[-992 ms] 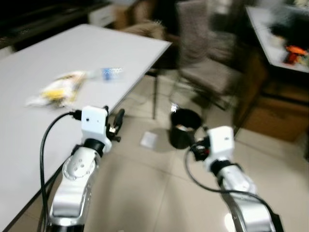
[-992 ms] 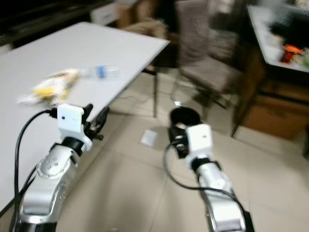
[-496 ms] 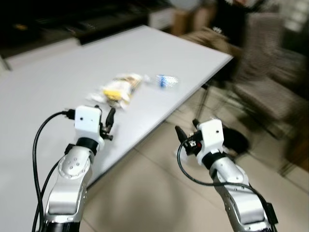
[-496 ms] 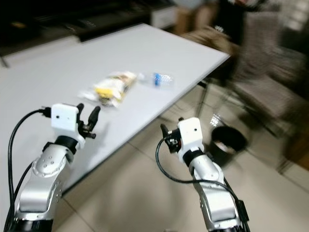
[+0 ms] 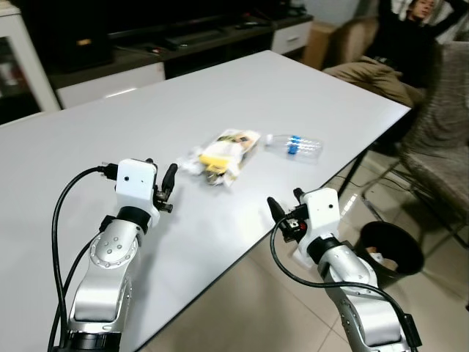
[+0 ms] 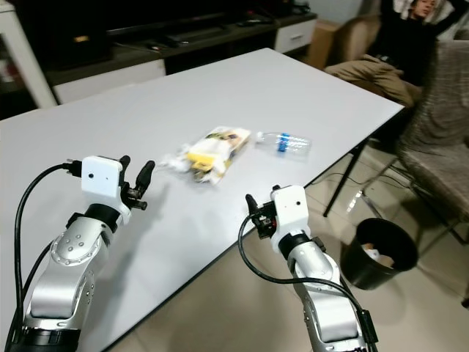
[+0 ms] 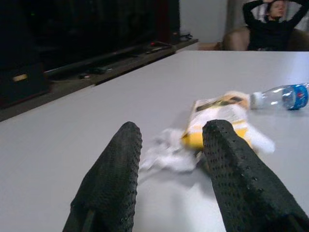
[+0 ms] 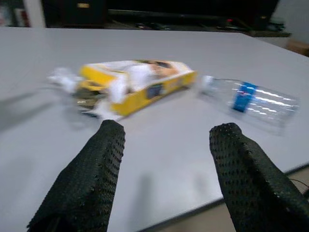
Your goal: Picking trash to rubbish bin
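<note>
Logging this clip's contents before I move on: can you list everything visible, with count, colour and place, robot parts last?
table: one, white, in front of the robot.
snack packet: one, yellow and white, crumpled, on the table ahead of both grippers.
plastic bottle: one, clear with blue label, lying on its side beside the packet, near the table edge.
rubbish bin: one, black, on the tiled floor to the right of the table, something pale inside.
chair: one, grey patterned, beyond the bin.
low cabinet: one, dark and white, behind the table.
person: one, dark top, seated at far right.
left gripper: open, above the table.
right gripper: open, at the table edge.
</note>
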